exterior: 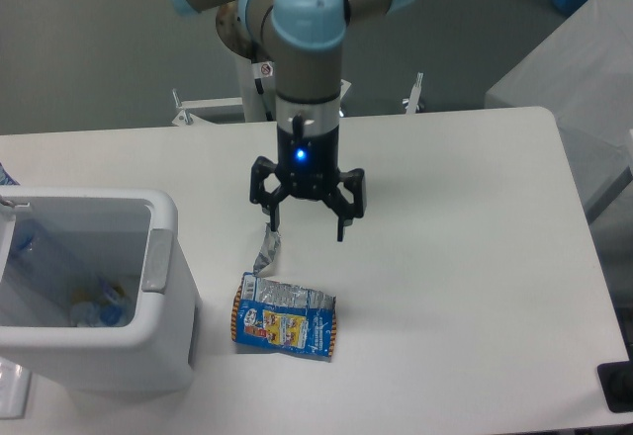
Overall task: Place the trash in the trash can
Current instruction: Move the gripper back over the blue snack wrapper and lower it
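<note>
Nearest to me, at the left front of the white table (475,287), stands the white trash can (163,341), a rectangular bin with rounded corners and a thick rim. A grey handle tab (156,260) sits on its right-hand rim. Down inside it something crumpled and partly clear lies on the bottom, with bluish and yellowish patches (99,306); it is too blurred for me to say just what it is.

Just to the right of the bin, apart from its wall, the snack wrapper (285,321) lies flat on the tabletop. It is blue with yellow and orange printing, and its long axis runs roughly left to right, tipped a little so the right end sits slightly nearer the front edge. From its upper left corner a narrow strip of silver torn foil (266,253) sticks up and away toward the back of the table, pointing at the claw.

Behind the wrapper hangs the gripper (305,223), black, pointing down at a tilt from the grey and light blue arm (308,49), with a blue light glowing on its body. Its two fingers are spread wide and there is nothing between them. The left fingertip (271,219) is right above the tip of the foil strip; whether it touches the foil I cannot tell. The wrapper itself lies clear of both fingers.
</note>
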Available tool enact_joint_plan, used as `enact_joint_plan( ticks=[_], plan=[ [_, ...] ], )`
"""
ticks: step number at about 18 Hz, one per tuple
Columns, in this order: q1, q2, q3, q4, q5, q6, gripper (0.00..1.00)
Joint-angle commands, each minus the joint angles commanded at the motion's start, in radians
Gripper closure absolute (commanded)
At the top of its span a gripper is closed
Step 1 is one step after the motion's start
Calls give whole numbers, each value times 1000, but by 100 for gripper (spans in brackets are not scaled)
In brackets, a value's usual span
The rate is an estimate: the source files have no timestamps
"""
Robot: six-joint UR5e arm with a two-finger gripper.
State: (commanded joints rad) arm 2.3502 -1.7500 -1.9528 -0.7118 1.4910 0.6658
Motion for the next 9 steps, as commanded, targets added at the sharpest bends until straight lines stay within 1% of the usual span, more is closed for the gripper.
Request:
enact_joint_plan(
  ticks=[2,4,6,8,9],
  plan=[
    [-8,-45,-2,3,20,-8,3],
    [-23,-60,0,3,23,-5,3],
    [-29,-89,-6,5,43,1,3],
    [-57,-112,5,3,64,2,3],
    [-71,-123,0,5,69,3,3]
  ],
)
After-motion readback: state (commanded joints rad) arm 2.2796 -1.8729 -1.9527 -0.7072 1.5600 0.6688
